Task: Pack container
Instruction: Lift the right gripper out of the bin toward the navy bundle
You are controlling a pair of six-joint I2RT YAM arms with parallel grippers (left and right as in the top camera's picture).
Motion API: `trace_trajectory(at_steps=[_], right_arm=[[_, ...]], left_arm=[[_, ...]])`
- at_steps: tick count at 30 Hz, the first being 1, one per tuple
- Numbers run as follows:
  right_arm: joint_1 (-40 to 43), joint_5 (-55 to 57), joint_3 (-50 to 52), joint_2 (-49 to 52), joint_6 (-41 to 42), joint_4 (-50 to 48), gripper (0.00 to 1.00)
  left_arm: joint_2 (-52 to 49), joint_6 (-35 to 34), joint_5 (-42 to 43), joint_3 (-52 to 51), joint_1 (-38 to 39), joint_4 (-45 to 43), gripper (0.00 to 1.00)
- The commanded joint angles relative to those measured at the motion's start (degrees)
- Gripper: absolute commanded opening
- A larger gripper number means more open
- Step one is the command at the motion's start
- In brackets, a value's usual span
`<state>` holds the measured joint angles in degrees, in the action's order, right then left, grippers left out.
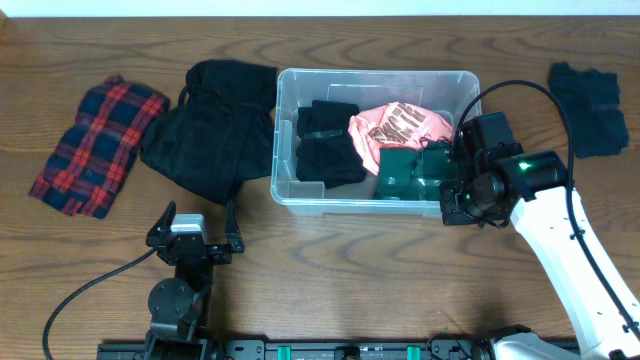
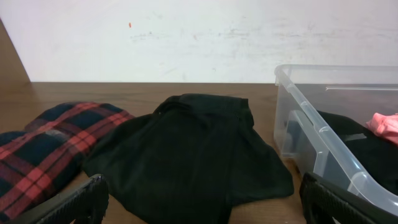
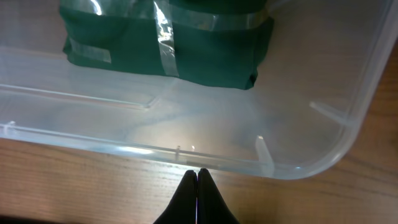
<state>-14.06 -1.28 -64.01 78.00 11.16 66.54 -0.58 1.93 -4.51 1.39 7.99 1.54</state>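
at 7 o'clock, nearest the table's front edge, the left gripper sits with its fingers spread wide, holding nothing. at 4 o'clock the right gripper hangs at the near right corner of the container, its fingers pressed together and empty. the container stands just past centre, toward 1 o'clock, holding black folded clothes, a pink garment and a green taped bundle. a black heap lies just beside its left wall at 10 o'clock, a red plaid cloth at 9 and a dark cloth at 2.
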Motion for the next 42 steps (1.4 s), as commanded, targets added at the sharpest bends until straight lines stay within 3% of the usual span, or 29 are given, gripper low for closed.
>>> trace_trajectory(at_steps=[1, 13, 22, 26, 36, 42], right_arm=[[-0.20, 1.07, 0.13, 0.39, 0.83, -0.59, 0.01], [0.17, -0.31, -0.44, 0.31, 0.83, -1.44, 0.01], [4.04, -4.11, -8.81, 0.22, 0.83, -7.32, 0.01], [7.85, -3.15, -11.32, 0.22, 0.83, -12.76, 0.01], [22.47, 9.84, -11.32, 1.57, -0.42, -38.07, 0.01], [30.18, 14.91, -11.32, 5.53, -2.95, -46.60, 0.03]], left_arm=[[0.31, 0.76, -1.09, -1.16, 0.09, 2.08, 0.98], [0.31, 0.79, -1.09, -1.16, 0.09, 2.08, 0.98], [0.31, 0.76, -1.09, -1.16, 0.09, 2.08, 0.98], [0.31, 0.79, -1.09, -1.16, 0.09, 2.08, 0.98], [0.31, 0.76, -1.09, -1.16, 0.09, 2.08, 0.98], [0.31, 0.76, -1.09, -1.16, 0.09, 2.08, 0.98]])
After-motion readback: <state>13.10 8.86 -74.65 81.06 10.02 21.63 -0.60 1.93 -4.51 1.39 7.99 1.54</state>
